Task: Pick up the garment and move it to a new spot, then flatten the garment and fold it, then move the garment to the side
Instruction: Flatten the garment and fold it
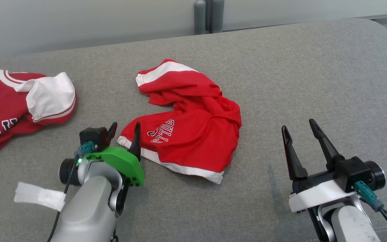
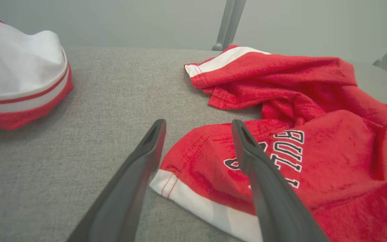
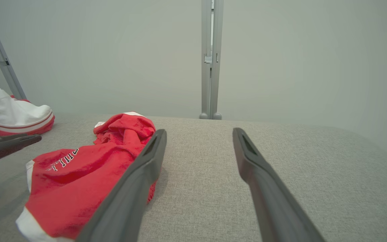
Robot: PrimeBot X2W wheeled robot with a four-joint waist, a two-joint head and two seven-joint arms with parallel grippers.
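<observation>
The grey surface (image 1: pixel 297 77) is occupied by crumpled red shorts (image 1: pixel 197 137). The left gripper (image 1: pixel 125 129), at their hem, and the right gripper (image 1: pixel 297 126), well apart from them, are held wide open and empty.

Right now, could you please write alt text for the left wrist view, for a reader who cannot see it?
A crumpled red garment with white trim and dark lettering lies on a grey fabric surface, its near corner showing between the open fingers of the left gripper. A second red-and-white garment lies at the left.
</observation>
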